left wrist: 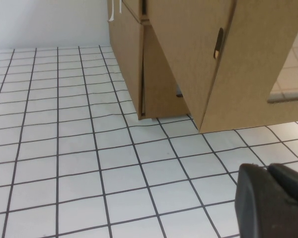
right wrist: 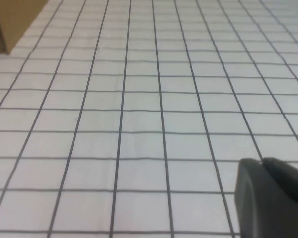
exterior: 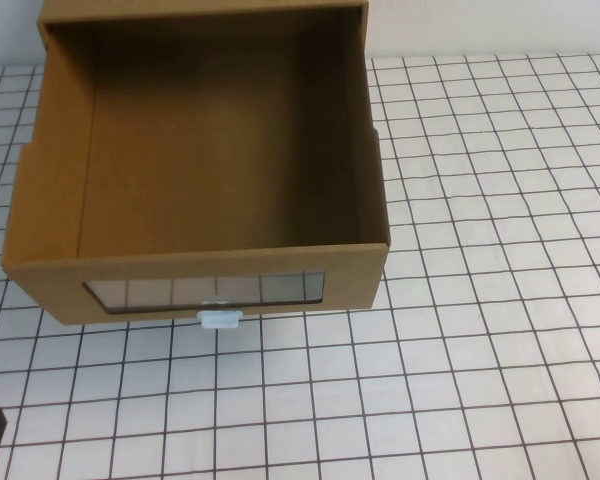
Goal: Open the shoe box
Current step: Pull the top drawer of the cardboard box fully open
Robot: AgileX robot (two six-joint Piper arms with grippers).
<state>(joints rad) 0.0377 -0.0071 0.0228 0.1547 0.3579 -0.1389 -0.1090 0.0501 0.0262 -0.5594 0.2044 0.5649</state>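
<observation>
While the shoe box [exterior: 350, 285] is sitting on the far left part of the gridded worktop [exterior: 480, 300], it is already showing its bare brown inside to the raised camera. Nothing is lying in that hollow. Its near wall is carrying a clear window [exterior: 205, 291], and a small white tab [exterior: 220, 319] is sticking out just under it. From the left wrist, a large cardboard panel is leaning away from the upright walls, which is suggesting that the lid is swung up and not resting flat. I am not managing to tell from these views exactly how far it is swung, or whether it is standing by itself.

Near the box's left side, the left claw [left wrist: 267, 173] is hovering low over the worktop, apart from the cardboard, with its dark fingers pressed together and gripping nothing. In the high view it is only peeking in at the lower left corner. Over on open grid, the right claw [right wrist: 262, 168] is hanging well clear of the box, likewise clenched on nothing, and it is not appearing in the high view at all.

Judging by all this, the opening is looking essentially done. Neither arm is touching the box, so what is remaining seems to be little more than both arms keeping clear.
</observation>
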